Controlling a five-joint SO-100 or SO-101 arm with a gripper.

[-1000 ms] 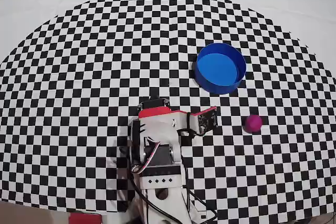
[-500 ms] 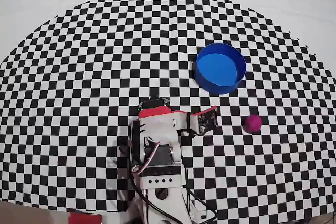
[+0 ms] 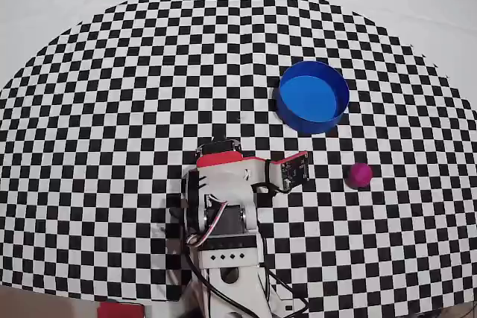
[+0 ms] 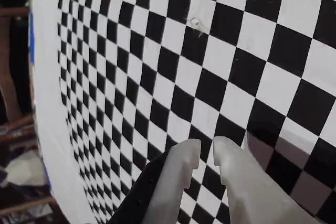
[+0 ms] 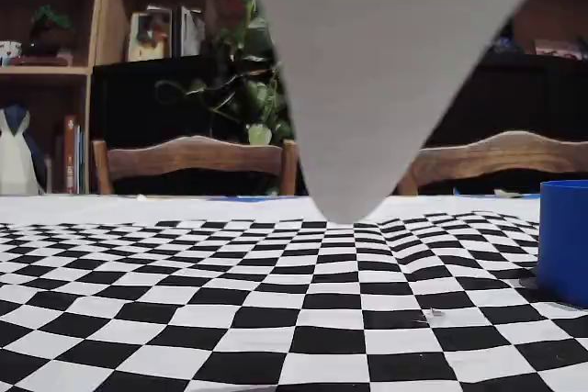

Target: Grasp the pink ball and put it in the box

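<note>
Arm base at near edge of checkered cloth (image 3: 112, 109). Gripper (image 4: 206, 153) w/ fingers almost together, narrow gap, nothing held. Pink ball (image 3: 359, 174) lies on cloth to gripper's right in overhead view, apart, untouched. Box (image 3: 314, 97) farther back, beyond ball, empty. No labels or writing legible.

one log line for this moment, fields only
phase: pre-reach | gripper: fingers nearly together, empty | pink ball: on checkered cloth, untouched | box: empty, apart from ball
</note>
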